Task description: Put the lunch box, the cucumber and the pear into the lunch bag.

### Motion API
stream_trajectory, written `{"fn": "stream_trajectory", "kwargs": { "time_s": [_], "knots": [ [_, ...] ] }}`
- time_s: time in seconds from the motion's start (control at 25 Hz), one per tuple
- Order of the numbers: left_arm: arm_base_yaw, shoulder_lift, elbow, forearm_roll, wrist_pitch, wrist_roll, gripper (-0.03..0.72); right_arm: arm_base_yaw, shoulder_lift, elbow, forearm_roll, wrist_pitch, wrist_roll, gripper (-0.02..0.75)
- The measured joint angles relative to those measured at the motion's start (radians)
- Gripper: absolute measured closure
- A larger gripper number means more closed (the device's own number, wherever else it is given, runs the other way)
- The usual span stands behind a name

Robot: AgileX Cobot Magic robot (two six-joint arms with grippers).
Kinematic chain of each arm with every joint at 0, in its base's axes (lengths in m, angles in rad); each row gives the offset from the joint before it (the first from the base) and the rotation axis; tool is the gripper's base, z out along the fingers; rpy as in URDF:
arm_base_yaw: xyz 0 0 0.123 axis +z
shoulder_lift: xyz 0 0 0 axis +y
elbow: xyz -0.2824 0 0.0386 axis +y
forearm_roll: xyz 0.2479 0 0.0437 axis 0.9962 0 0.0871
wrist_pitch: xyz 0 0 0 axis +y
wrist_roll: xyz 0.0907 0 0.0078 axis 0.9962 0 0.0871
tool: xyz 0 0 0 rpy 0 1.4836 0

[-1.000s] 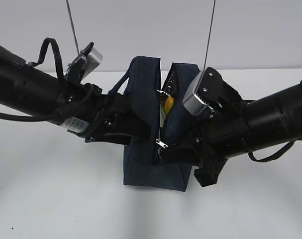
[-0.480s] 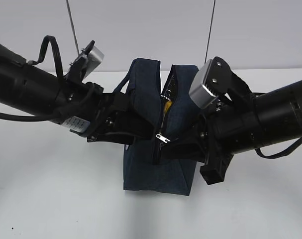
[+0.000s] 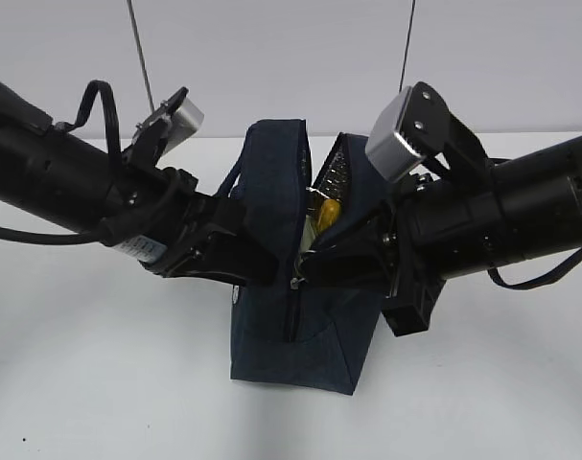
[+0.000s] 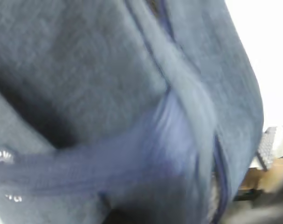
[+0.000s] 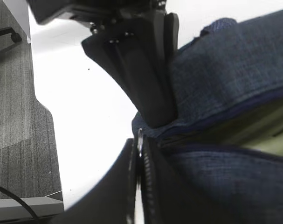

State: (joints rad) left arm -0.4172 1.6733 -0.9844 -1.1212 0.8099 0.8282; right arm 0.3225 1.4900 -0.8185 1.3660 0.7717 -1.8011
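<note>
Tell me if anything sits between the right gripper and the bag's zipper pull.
Nothing visible does. In the right wrist view the right gripper is shut on the metal zipper pull at the end of the lunch bag. The left gripper presses the fabric beside it, not between them.

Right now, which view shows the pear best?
The exterior view: the pear shows as a yellow-orange patch inside the bag's opening. The left wrist view shows only blurred bag fabric; the right wrist view shows the bag's zip edge, no pear.

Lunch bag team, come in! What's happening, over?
Right gripper shut on zip pull. Left gripper pressed against lunch bag, grip unclear. Pear showing inside. Nothing in the way.
</note>
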Motion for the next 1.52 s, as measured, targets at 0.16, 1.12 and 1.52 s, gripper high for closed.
{"fn": "stream_trajectory", "kwargs": {
  "time_s": [0.16,1.12,1.52],
  "knots": [
    [-0.004,0.0,0.0,-0.002,-0.009,0.0,0.535,0.0,-0.002,-0.001,0.0,0.0,0.002,0.732],
    [-0.046,0.0,0.0,0.03,-0.02,0.019,0.545,0.0,-0.002,-0.066,0.039,-0.07,0.004,0.732],
    [-0.053,-0.001,0.0,0.051,-0.024,0.02,0.697,0.0,0.006,-0.103,0.05,-0.147,0.007,0.732]
  ]
}}
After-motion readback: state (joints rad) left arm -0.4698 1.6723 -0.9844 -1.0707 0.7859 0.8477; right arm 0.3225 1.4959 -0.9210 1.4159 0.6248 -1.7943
